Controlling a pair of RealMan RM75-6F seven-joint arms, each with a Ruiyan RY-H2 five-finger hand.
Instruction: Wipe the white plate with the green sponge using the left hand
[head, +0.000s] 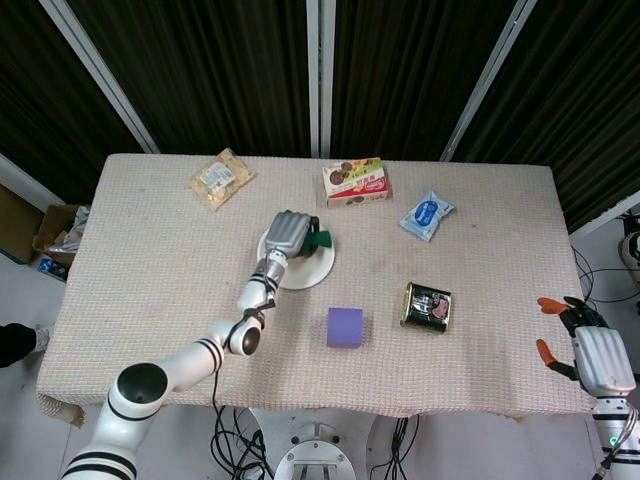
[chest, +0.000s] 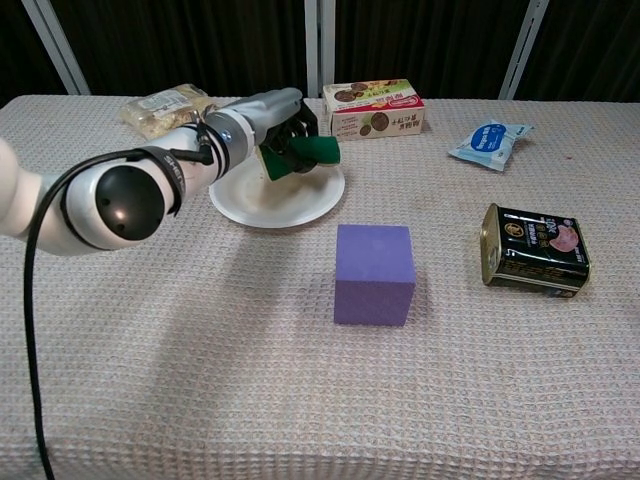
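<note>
The green sponge is clamped in the fingers of the left hand, green face outward and a pale yellow layer showing on the side toward the palm. It sits at the fingertips, over the far right part of the white plate; the chest view does not settle whether its lower edge touches the plate or hovers just above it. In the head view only a green sliver projects past the fingers, toward the plate's right rim. The plate lies flat on the woven tablecloth, directly under the hand.

Beyond the fingertips, near the plate's far side, stands a biscuit box. Behind the hand, toward the far left corner of the table, lies a clear snack packet. Nearer the robot than the plate, apart from it, is a purple cube. Further to the right of the fingers lies a dark tin on its side, and beyond that a blue-and-white wipes pouch.

The right hand rests off the table's near right corner, well apart from everything; its orange-tipped fingers are spread apart, holding nothing.
</note>
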